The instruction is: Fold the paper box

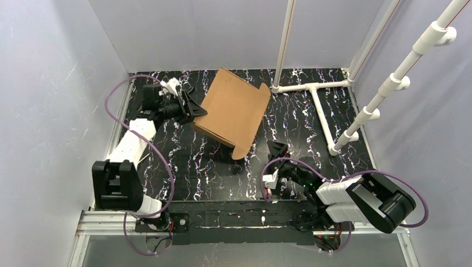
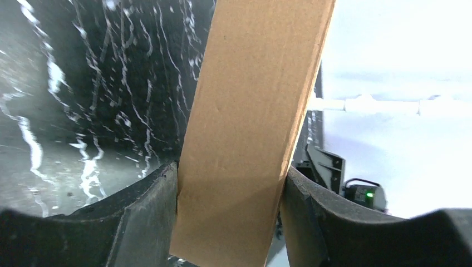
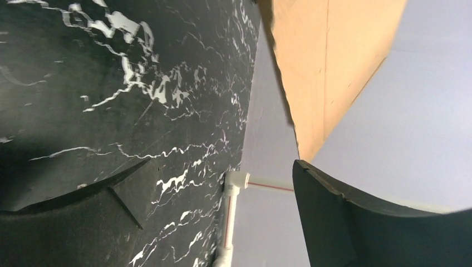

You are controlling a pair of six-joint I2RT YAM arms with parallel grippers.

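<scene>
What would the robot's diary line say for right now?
box: two tabs sticking out | left pincer: shut on box edge | right pincer: open, empty, near box corner

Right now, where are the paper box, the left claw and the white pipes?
paper box (image 1: 234,111), top camera view, middle of its big brown panel.
left claw (image 2: 228,181), left wrist view, midway between its fingertips, where it pinches the cardboard.
white pipes (image 1: 315,87), top camera view, at the T-shaped joint.
</scene>
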